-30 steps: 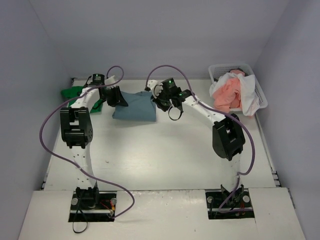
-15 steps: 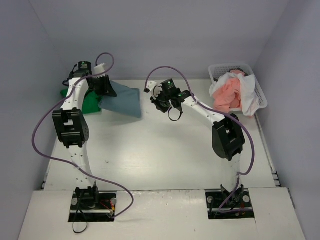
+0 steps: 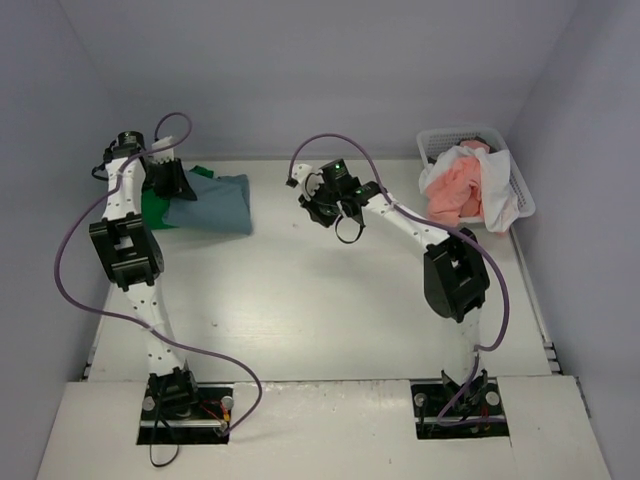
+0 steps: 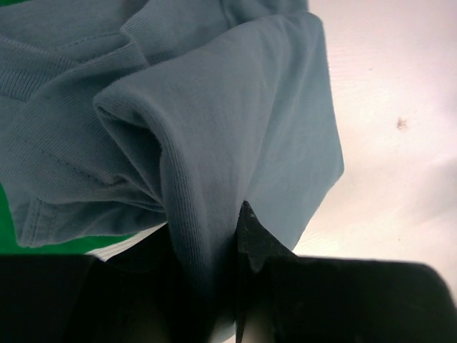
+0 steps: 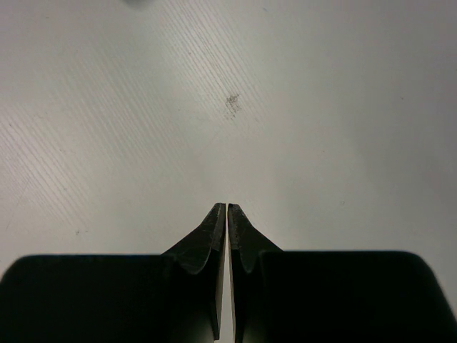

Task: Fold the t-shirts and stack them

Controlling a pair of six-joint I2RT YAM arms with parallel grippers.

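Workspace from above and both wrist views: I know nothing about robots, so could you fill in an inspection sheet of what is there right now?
Surface: white table, bare in the middle, one small dark mark.
Job's things: folded blue shirt at far left, partly over a green shirt; crumpled pink shirt and white shirt in a basket at far right.
Clutter: nothing seen.
Grippers: left end effector shut on the blue shirt; right end effector shut, empty, above bare table.
Cables: purple cables loop loosely along both arms.
Surroundings: plain pale walls on three sides.
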